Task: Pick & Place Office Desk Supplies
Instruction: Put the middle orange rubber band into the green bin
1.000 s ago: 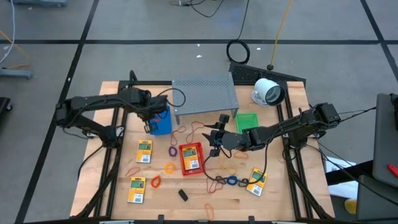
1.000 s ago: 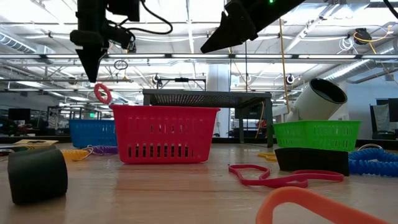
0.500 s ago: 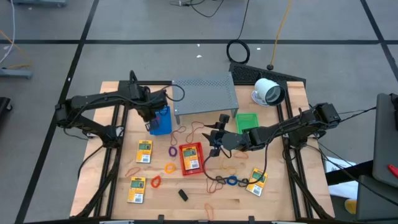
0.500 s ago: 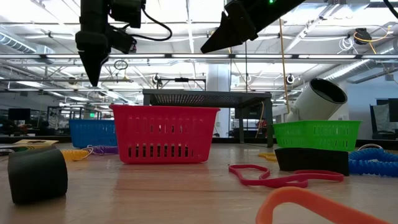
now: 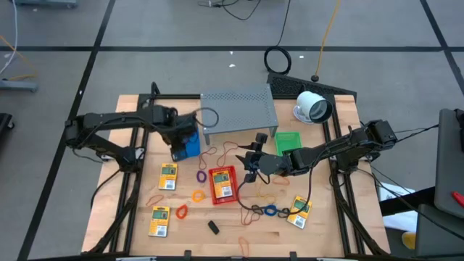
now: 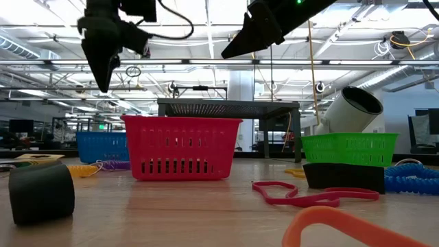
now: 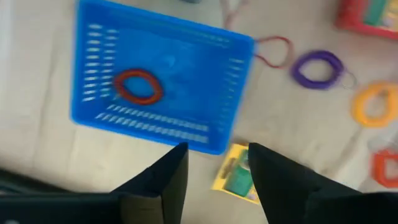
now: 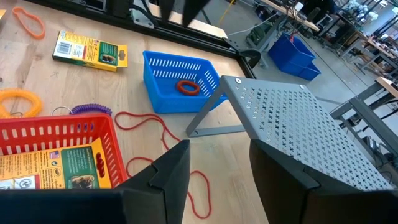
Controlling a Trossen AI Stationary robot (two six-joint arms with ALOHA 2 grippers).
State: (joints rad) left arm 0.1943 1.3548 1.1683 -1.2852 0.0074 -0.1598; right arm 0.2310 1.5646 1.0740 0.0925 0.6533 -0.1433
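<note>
The left gripper (image 7: 212,163) hangs above the blue basket (image 7: 168,62) with its fingers apart and nothing between them. Right below it, a red rubber band (image 7: 137,86) lies inside that basket, so that one looks put away. The right gripper (image 8: 214,165) waits off to the side, near the red basket (image 8: 59,134), fingers apart and empty too. A yellow packet (image 8: 62,163) already lies in the red basket. Much is still left on the table: more yellow packets (image 5: 168,176), a purple band (image 7: 318,68), an orange band (image 7: 375,104), and a small black piece (image 5: 214,227). The packet labels are green, but the words are too small to read.
</note>
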